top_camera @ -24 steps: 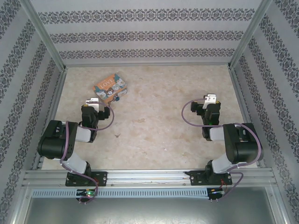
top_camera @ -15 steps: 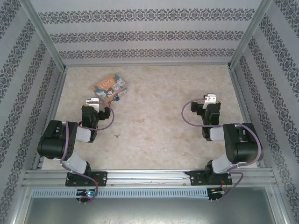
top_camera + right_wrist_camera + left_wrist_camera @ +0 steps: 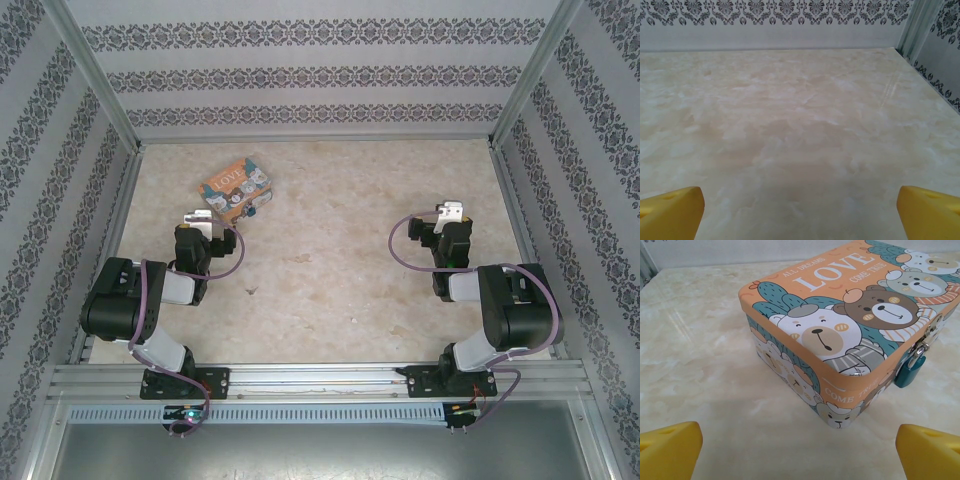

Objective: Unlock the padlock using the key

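Two pincers stand spread wide, each holding nothing. We see the left pincer point(image 3: 800, 452) facing a corner of the orange "LOVE" tin point(image 3: 830, 315) on the marbled worktop point(image 3: 695, 350). The teal padlock point(image 3: 910, 371) hangs at the clasp on the tin's right-hand side, its body against the wall. The right pincer point(image 3: 800, 215) sits over bare worktop, well apart from the tin.

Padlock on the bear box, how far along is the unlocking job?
Done: nothing yet; the padlock still hangs on the box. In hand: nothing; the left gripper faces the box, open and empty, and the right gripper is open over bare table. Left: getting the key, inserting, turning.
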